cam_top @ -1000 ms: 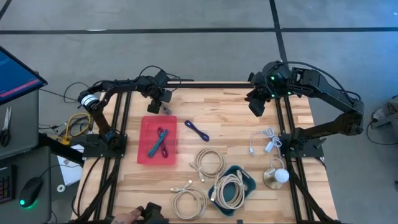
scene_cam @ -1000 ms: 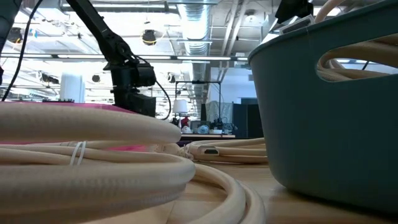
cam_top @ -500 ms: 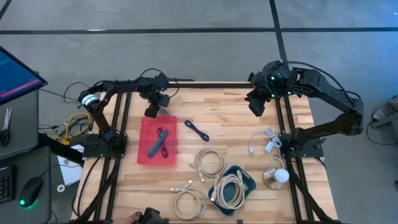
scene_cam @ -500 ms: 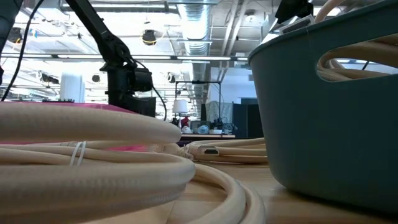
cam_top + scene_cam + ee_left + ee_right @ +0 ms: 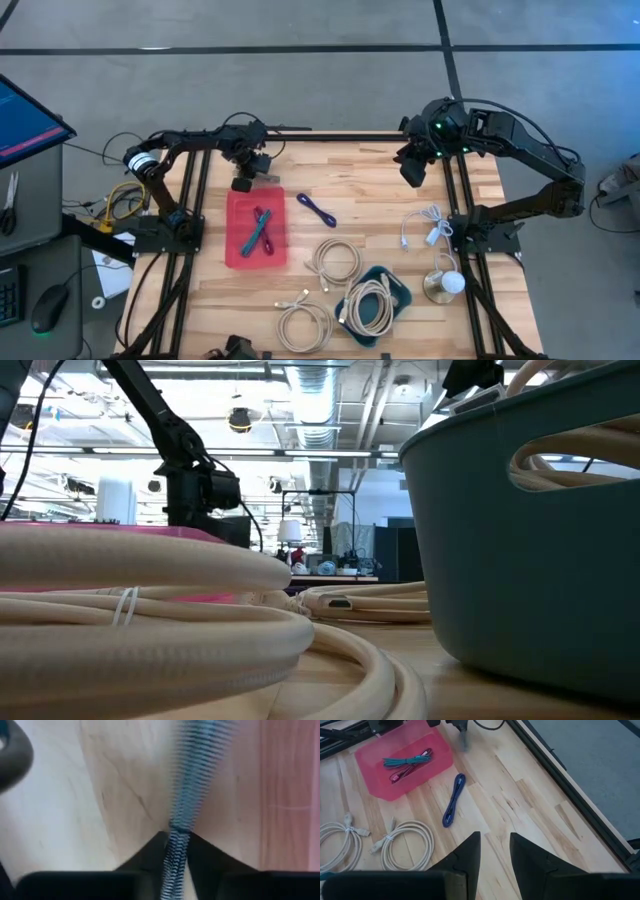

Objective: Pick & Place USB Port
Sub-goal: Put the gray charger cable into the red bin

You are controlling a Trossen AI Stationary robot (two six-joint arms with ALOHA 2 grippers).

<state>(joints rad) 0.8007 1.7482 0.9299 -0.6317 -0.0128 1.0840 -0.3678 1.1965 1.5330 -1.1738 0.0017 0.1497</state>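
My left gripper (image 5: pixel 243 182) is at the far edge of the pink tray (image 5: pixel 232 250) and is shut on a grey-blue braided cable (image 5: pixel 192 780). The cable also shows in the right wrist view (image 5: pixel 464 741), hanging below that gripper beside the tray's far corner. The tray (image 5: pixel 375 780) holds a teal cable (image 5: pixel 250 232) and a red cable (image 5: pixel 263 228). A purple cable (image 5: pixel 316 210) lies on the table to the tray's right. My right gripper (image 5: pixel 495 851) is open and empty above the table's far right part (image 5: pixel 411 170). My left gripper pinches the braided cable (image 5: pixel 175 847) between its two fingertips. The cable runs on past the fingertips, roughly in line with them. In the right wrist view it hangs down below the gripper; whether its lower end touches the table, I cannot tell.
Several coiled white cables (image 5: pixel 336 262) lie on the near half of the table. A teal basket (image 5: pixel 375 300) holds more white cable. A white cable with a plug (image 5: pixel 430 228) and a round lamp-like object (image 5: pixel 445 285) are at the right. Bare wood lies between tray and right arm.
My left gripper has moved a little toward the table's near-left, from beyond the tray's far right corner to over the tray's far edge, and has closed on the braided cable.
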